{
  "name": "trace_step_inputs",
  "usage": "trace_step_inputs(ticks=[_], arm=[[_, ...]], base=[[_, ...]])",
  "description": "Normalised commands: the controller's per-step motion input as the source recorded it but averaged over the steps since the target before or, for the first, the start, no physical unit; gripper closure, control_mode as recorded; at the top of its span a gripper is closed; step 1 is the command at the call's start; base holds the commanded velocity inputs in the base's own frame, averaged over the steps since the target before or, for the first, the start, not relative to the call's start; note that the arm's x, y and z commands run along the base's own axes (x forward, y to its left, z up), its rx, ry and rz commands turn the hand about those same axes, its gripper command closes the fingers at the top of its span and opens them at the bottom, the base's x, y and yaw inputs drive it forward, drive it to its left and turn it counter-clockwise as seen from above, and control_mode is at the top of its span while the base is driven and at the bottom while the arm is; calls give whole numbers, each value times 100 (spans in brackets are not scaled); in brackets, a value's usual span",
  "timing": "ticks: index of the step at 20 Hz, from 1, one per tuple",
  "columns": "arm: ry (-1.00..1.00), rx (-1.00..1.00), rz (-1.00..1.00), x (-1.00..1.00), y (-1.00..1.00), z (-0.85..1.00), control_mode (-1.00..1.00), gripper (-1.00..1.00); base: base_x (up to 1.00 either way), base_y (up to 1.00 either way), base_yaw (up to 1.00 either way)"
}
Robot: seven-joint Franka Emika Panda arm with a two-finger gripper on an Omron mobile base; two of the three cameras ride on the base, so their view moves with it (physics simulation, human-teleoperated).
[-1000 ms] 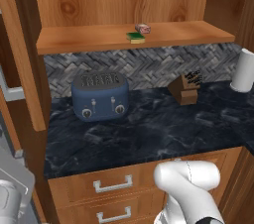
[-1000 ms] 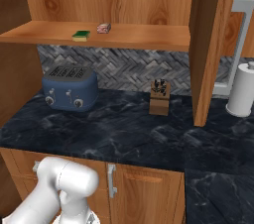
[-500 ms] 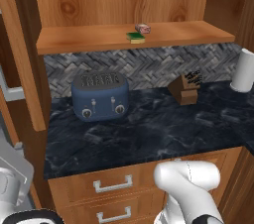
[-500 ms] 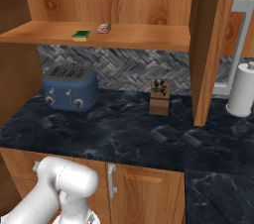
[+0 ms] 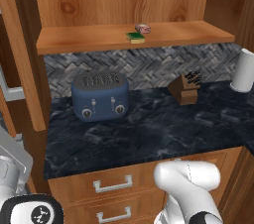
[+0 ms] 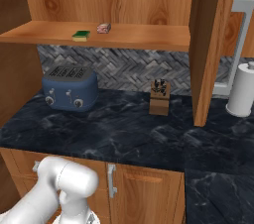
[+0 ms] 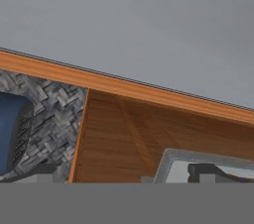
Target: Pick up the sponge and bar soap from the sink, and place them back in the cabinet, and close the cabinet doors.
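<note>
Tool [image 7: 124,174] spread wide, nothing pinched between the tips. Pointed low and close at the brown panel of the left cabinet door [image 7: 124,139], with its silver bar handle [image 7: 171,161] just off to one side and the blue toaster [image 7: 10,129] at the other edge of the hand view.

Further out, on the cabinet shelf [image 5: 89,39]: sponge [image 5: 135,36] lying flat near the front edge, about mid-length, and bar soap [image 5: 143,28] just behind it, towards the right end; touching or a hair apart, cannot tell. Below, dark worktop [image 5: 149,134] carrying the toaster and a knife block. Right cabinet door [image 6: 208,44] swung out edge-on, handle [image 6: 240,29] facing away from the shelf.

Judged from this: both items stowed, door-closing step in hand, starting with the left door. Next move calls for getting the tips onto or behind that handle, or flat against the panel, then sweeping the door round to the cabinet front. Same for the right door afterwards.
</note>
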Motion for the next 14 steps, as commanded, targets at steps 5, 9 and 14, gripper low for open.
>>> trace_step_inputs(ticks=[5,9,14], arm=[[0,0,0,22,0,0,-100,-100],[0,0,0,18,5,0,-100,-100],[0,0,0,13,9,0,-100,-100]], base=[[0,0,0],[0,0,0],[0,0,0]])
